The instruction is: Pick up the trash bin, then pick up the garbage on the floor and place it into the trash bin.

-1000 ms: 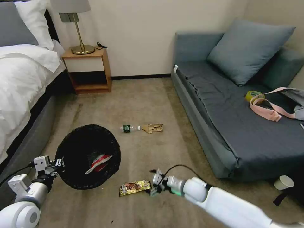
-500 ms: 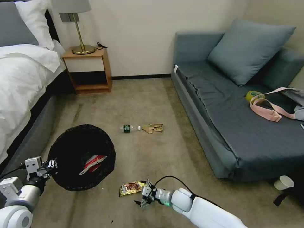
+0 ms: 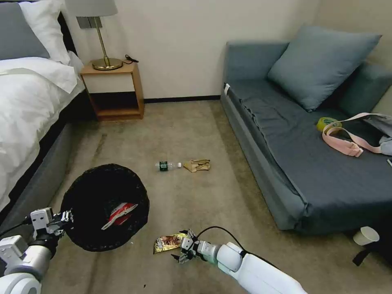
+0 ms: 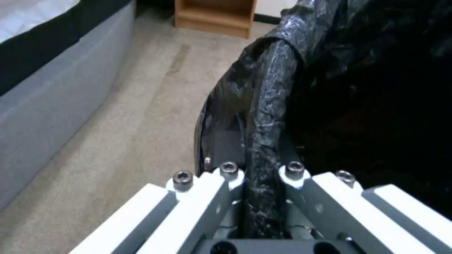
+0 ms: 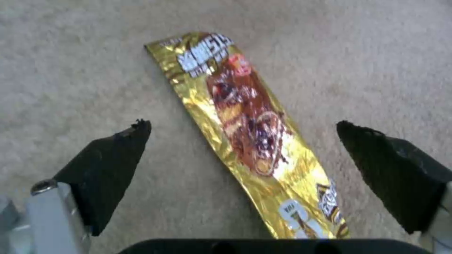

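Looks like a bedroom or hotel room: a bed [image 3: 28, 106] with white sheets, a wooden nightstand [image 3: 112, 90] right beside it holding a brass lamp [image 3: 100, 36], and a blue-grey sofa [image 3: 302, 134] across the carpet [image 3: 183, 130].

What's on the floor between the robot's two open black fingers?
The gold-brown snack wrapper lies flat on the carpet between the right gripper's open fingers, untouched, in the right wrist view.

Litter lies on the carpet between bed [image 3: 24, 106] and sofa [image 3: 294, 163]; bin [image 3: 104, 206] blocks the left.
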Available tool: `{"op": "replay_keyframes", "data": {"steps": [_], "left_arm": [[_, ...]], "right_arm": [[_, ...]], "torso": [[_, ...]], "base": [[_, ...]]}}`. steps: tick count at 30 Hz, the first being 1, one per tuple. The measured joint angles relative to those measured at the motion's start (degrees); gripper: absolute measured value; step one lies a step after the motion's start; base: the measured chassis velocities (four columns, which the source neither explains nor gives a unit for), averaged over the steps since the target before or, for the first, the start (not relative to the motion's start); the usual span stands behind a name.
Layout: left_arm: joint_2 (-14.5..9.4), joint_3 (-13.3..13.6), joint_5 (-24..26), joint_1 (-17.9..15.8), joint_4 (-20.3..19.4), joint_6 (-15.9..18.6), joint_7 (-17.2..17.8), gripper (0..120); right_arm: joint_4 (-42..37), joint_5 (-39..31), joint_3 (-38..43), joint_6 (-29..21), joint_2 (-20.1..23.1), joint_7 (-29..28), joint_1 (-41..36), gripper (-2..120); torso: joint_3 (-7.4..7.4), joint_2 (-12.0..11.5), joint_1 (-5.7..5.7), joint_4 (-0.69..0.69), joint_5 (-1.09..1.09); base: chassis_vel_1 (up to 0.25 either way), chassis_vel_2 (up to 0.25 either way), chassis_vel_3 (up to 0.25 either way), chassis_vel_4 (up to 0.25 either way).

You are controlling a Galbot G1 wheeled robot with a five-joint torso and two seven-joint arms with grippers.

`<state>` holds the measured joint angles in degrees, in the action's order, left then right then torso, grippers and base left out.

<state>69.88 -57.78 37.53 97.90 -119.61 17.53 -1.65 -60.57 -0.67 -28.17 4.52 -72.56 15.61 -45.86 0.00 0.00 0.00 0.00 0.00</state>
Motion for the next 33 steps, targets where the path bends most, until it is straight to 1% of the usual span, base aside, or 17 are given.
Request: {"op": "replay_keyframes", "data": {"steps": [10,18,27,33], "left_arm": [[0.6,-1.0,0.0,1.2,-0.5,-0.3,-0.1,1],[1.4,-1.0,-0.7,2.0,-0.6,-0.7,-0.4,1],[1.5,-0.9,-0.9,2.2,-0.6,-0.9,-0.4,1],[1.8,-0.5,-1.4,2.2,-0.6,-0.9,-0.4,1]], "right_arm": [[5.7,2.2,2.7,2.9,-2.3,0.5,0.6,100],[8.4,3.6,3.7,3.9,-3.4,0.6,1.2,100],[9.6,4.7,4.4,4.0,-3.7,0.4,0.9,100],[11.9,5.3,5.4,5.2,-4.5,0.3,0.9,100]], "torso": [[0.0,0.0,0.0,0.0,0.0],[0.0,0.0,0.0,0.0,0.0],[0.0,0.0,0.0,0.0,0.0],[0.0,0.0,0.0,-0.01,0.01]], "base": [[0.0,0.0,0.0,0.0],[0.0,0.0,0.0,0.0],[0.0,0.0,0.0,0.0],[0.0,0.0,0.0,0.0]]}}
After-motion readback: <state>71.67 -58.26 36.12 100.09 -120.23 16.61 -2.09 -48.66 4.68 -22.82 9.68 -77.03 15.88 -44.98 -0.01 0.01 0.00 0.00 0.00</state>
